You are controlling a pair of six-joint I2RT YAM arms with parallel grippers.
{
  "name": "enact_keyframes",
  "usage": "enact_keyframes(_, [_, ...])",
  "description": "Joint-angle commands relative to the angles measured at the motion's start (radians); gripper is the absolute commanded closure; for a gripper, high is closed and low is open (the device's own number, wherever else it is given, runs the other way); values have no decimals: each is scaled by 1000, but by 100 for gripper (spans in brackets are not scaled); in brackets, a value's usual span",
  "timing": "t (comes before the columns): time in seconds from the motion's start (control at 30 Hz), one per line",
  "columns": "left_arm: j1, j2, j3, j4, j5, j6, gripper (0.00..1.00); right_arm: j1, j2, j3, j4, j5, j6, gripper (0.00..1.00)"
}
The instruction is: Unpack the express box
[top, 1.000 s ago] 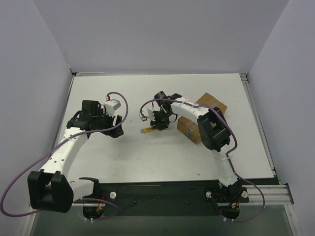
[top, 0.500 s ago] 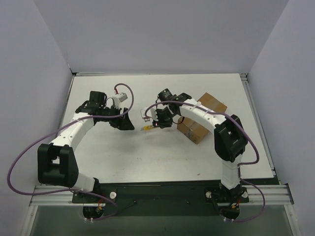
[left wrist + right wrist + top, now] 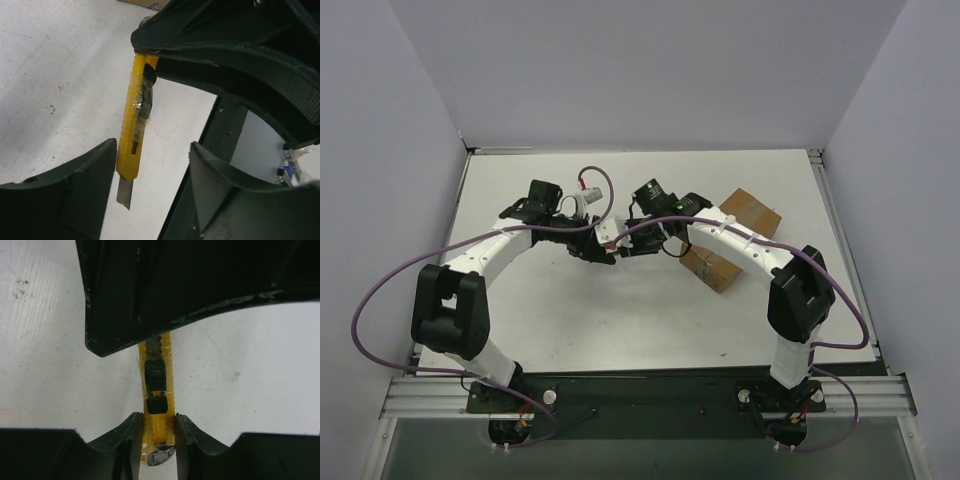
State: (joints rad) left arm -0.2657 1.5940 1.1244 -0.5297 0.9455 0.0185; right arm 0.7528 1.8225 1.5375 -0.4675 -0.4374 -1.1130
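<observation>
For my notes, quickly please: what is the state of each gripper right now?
Left gripper: open, its fingers on either side of the yellow utility knife, not closed on it.
Right gripper: shut on the yellow utility knife.

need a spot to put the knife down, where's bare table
Crowded mid-table: left gripper and right gripper meet at the utility knife, express box beside them. Bare table lies between them and the arm bases, and along the back wall.
</observation>
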Motion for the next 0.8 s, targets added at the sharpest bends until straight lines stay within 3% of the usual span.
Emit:
enact_keyframes(0.0, [3,27,49,46,90,-43,39,5,-46,1,29,-4,-27,95])
enact_keyframes(0.17, [11,57,49,62,182,-46,69,8,-60,-14,47,5,-30,95])
enact_keyframes(0.2, [11,64,52,66,190,-48,80,8,-60,-17,50,6,-28,95])
enact_keyframes(0.3, [13,69,57,73,203,-46,100,6,-65,-20,58,9,-21,94])
enact_keyframes(0.37, [14,69,64,73,202,-39,100,5,-68,-17,59,17,14,87])
enact_keyframes(0.4, [16,66,71,68,203,-34,100,-3,-72,-2,59,23,40,72])
enact_keyframes(0.43, [22,60,80,62,205,-25,100,-12,-77,13,58,23,86,64])
enact_keyframes(0.5, [37,23,77,51,214,26,100,-70,-89,56,18,-7,267,45])
enact_keyframes(0.57, [48,-8,66,68,217,69,100,-142,-94,151,-14,-135,411,34])
enact_keyframes(0.6, [55,-29,67,59,222,93,100,-182,-83,188,-25,-194,599,27])
enact_keyframes(0.7, [65,-60,77,34,275,179,100,-341,-31,305,-107,-450,819,23])
enact_keyframes(0.77, [66,-69,80,10,315,260,100,-426,-6,338,-140,-650,858,24])
